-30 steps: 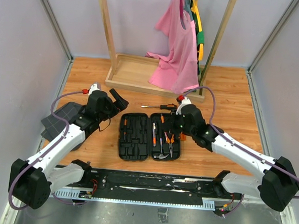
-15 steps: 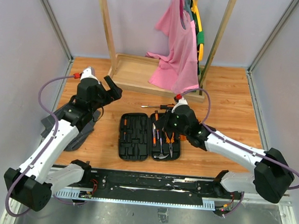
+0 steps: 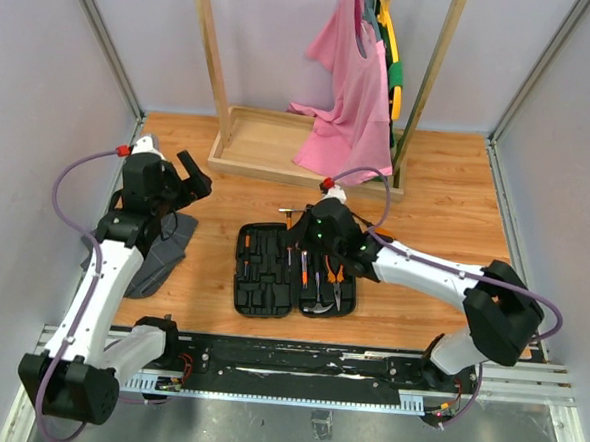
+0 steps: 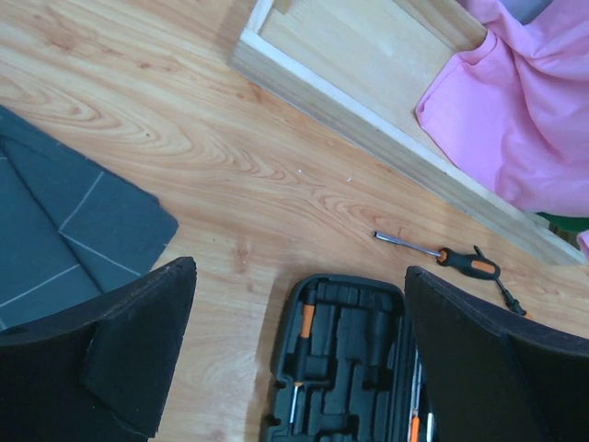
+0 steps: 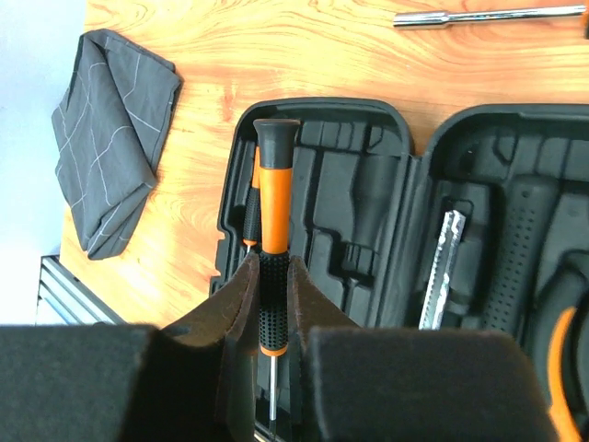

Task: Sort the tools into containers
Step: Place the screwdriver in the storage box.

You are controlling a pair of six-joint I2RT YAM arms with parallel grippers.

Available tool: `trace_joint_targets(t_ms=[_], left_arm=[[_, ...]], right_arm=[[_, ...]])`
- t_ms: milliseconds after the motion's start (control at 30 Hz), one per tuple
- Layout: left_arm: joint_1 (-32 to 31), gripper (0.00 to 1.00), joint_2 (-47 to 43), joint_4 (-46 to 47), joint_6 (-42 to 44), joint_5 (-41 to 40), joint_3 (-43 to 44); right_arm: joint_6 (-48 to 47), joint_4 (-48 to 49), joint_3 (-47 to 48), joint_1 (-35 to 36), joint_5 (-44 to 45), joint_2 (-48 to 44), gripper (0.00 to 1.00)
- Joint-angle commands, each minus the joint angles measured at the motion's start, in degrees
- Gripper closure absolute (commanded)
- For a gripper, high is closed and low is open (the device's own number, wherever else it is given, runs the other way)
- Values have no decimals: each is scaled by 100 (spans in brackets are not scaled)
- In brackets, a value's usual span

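The left gripper [image 3: 192, 175] hangs wide open and empty above the table [image 3: 457, 201], near 1 folded grey cloth [image 3: 157, 258]. To the right of the cloth lies 1 black tool case [image 3: 256, 284], open flat in 2 halves with moulded slots. Its left half holds 1 slotted screwdriver [image 4: 306, 322], small and orange-and-black. Its right half holds 1 steel-headed hammer [image 3: 317, 305], 1 pair of orange-handled pliers [image 3: 338, 279] and further tools I cannot count. Beyond the case, 1 loose screwdriver [image 4: 440, 254] with a steel shaft lies on the table. The right gripper [image 5: 273, 276] is pinched narrow on 1 gripped screwdriver [image 5: 275, 175], which has a black cap, an orange band and a dotted black grip. It is above the case's left half.
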Motion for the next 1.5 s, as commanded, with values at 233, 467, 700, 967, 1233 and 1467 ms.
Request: trace_joint_targets(t_ms=[233, 467, 700, 967, 1233, 1467], left_arm=[[40, 0, -823, 291, 283, -606, -580], [40, 1, -747, 284, 303, -591, -568], [56, 1, -724, 287, 313, -597, -554], [97, 1, -707, 284, 317, -508, -554], [141, 1, -693, 294, 322, -440, -554], [176, 1, -683, 308, 310, -394, -563]], right_arm=[[353, 5, 945, 270, 155, 1257, 97], [418, 10, 1353, 294, 69, 1836, 96], [406, -72, 1669, 352, -8, 2265, 94], [441, -114, 1844, 432, -141, 2544, 88], [412, -251, 2087, 428, -125, 2821, 83], [467, -299, 2027, 432, -26, 2846, 76]])
